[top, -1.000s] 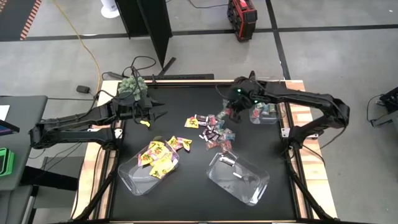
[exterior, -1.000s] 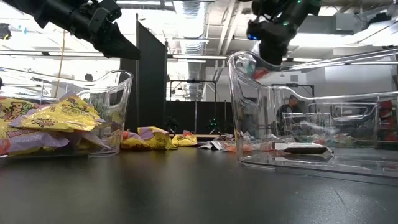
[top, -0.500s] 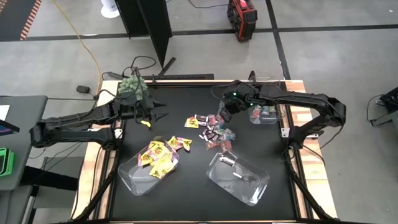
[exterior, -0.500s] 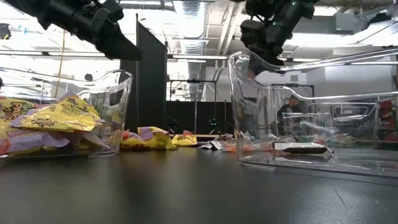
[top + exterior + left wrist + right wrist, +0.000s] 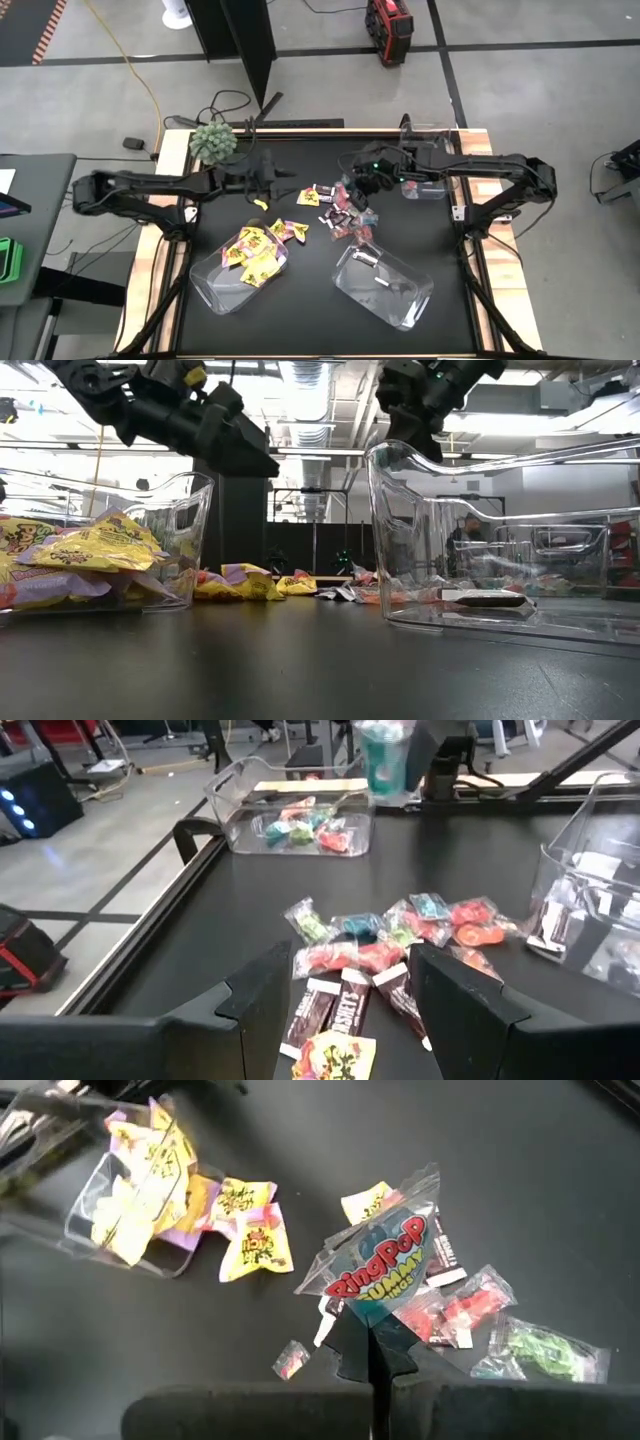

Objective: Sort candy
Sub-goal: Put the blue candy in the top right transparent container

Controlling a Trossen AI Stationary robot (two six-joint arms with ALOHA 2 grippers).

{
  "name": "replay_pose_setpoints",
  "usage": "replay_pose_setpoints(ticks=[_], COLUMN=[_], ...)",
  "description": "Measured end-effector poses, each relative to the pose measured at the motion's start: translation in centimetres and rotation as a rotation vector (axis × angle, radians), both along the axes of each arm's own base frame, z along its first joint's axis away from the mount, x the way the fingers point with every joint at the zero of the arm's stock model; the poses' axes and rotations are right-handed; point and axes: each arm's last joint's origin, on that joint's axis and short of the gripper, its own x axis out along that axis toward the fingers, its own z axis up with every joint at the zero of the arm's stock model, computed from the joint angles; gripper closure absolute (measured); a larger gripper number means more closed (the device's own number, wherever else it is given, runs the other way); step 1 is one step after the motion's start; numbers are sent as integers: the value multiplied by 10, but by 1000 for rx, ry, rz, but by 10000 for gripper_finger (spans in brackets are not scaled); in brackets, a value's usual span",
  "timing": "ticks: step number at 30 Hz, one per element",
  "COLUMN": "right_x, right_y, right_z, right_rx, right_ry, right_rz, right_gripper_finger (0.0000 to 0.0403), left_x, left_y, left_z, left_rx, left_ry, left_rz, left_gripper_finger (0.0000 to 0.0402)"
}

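Above the loose pile mid-tabletop, the right hand (image 5: 352, 188) is pinched closed on a teal-and-pink packet (image 5: 385, 1270), lifted clear of the surface. Below it lie scattered sweets (image 5: 345, 212): pink, teal and dark bars. The left hand (image 5: 283, 181) hovers near the yellow ones (image 5: 290, 229), fingers (image 5: 455, 1005) parted, holding nothing. Yellow packets fill the near-left bin (image 5: 215, 285); one dark bar sits in the near-right bin (image 5: 405, 300); teal-and-pink ones fill the far bin (image 5: 240, 805). A green ball plant (image 5: 213, 141) stands at the far-left corner.
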Motion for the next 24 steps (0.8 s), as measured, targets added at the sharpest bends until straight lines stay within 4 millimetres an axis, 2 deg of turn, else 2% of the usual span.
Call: replay_pose_setpoints(ticks=[5, 9, 16, 24], right_x=[1, -2, -26, -84], right_y=[10, 10, -12, -39], right_z=[0, -3, -8, 3], right_rx=[-56, -81, -156, -187], right_ry=[14, 61, 257, 482], right_rz=[92, 70, -217, -585], right_gripper_finger=[403, 403, 403, 403], left_x=[3, 3, 2, 2], left_y=[1, 1, 0, 0], left_z=[0, -1, -3, -3], left_rx=[-10, -14, -41, -46], left_ry=[-27, -17, -3, 3], left_rz=[-6, -5, 0, 1], left_gripper_finger=[204, 204, 204, 204])
